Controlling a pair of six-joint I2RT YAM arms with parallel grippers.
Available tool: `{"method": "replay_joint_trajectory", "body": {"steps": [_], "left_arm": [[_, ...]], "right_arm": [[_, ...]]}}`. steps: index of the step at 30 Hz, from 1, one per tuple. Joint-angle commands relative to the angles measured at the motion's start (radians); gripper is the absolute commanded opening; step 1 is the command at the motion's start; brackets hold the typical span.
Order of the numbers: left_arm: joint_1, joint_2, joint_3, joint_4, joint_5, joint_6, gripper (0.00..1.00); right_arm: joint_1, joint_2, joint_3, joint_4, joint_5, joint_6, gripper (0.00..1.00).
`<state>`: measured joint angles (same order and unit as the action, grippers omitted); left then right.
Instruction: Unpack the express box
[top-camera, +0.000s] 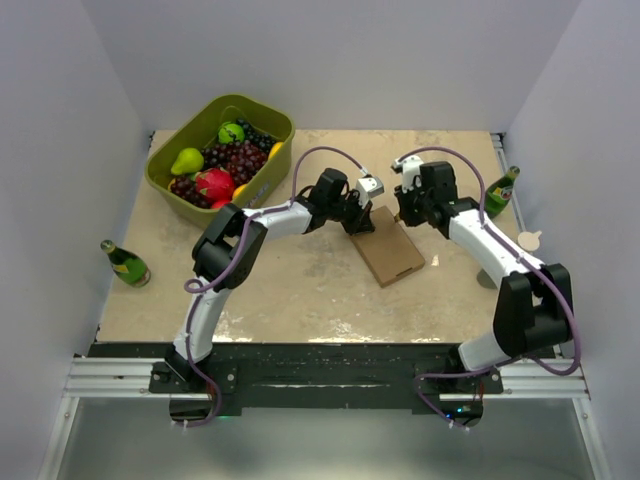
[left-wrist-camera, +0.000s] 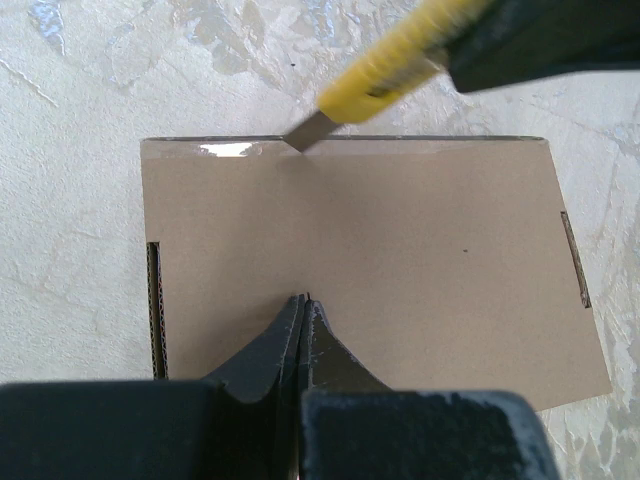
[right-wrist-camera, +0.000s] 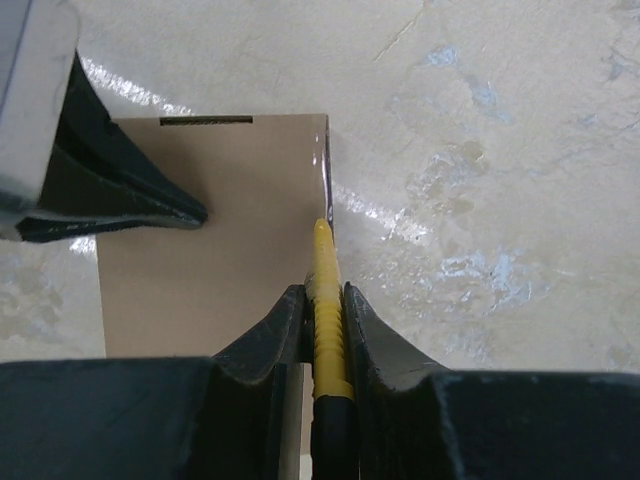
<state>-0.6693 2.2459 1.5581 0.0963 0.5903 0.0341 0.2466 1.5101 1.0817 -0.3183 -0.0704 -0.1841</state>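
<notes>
Step in hand: slitting the seal. The express box (top-camera: 390, 252) lies flat and closed on the counter, a little right of the middle and well back from the near edge.
Left gripper (left-wrist-camera: 302, 300): fingers pressed together with nothing between them, tips resting on the lid, seemingly pinning the box down.
Right gripper (right-wrist-camera: 323, 292): clamped round a yellow utility knife (left-wrist-camera: 390, 75), whose blade (left-wrist-camera: 306, 135) meets the glossy tape (left-wrist-camera: 228, 150) along one long edge of the lid.
Progress: early, as I judge it; no flap is lifted and the tape shows no cut.
Next move: likely a shallow draw of the blade along that taped edge, with the left fingers holding the box steady and clear of the blade's path.
Box contents: hidden.
Fruit tub (top-camera: 272, 165): olive-green, at the far left corner, holding dark grapes (top-camera: 232, 158), a pear (top-camera: 187, 160), a green apple (top-camera: 231, 132) and a red fruit (top-camera: 213, 184).
Bottles: one green bottle (top-camera: 126, 264) standing at the left edge, another (top-camera: 502, 190) at the right edge near the far corner.
</notes>
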Motion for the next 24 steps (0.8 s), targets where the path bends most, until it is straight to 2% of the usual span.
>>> {"method": "replay_joint_trajectory", "body": {"steps": [1,5,12,24], "left_arm": [[-0.012,0.081,-0.009,-0.086,-0.089,0.012,0.00],[-0.012,0.083,-0.006,-0.086,-0.087,0.013,0.00],[-0.013,0.078,-0.012,-0.089,-0.084,0.016,0.00],[-0.013,0.063,-0.033,-0.092,-0.086,0.024,0.00]], "right_arm": [[0.005,-0.059,-0.048,-0.090,-0.039,-0.008,0.00],[-0.009,-0.082,-0.054,-0.087,-0.025,-0.011,0.00],[-0.075,-0.037,0.069,-0.012,-0.049,-0.041,0.00],[-0.064,0.108,0.176,0.084,-0.106,-0.005,0.00]]}}
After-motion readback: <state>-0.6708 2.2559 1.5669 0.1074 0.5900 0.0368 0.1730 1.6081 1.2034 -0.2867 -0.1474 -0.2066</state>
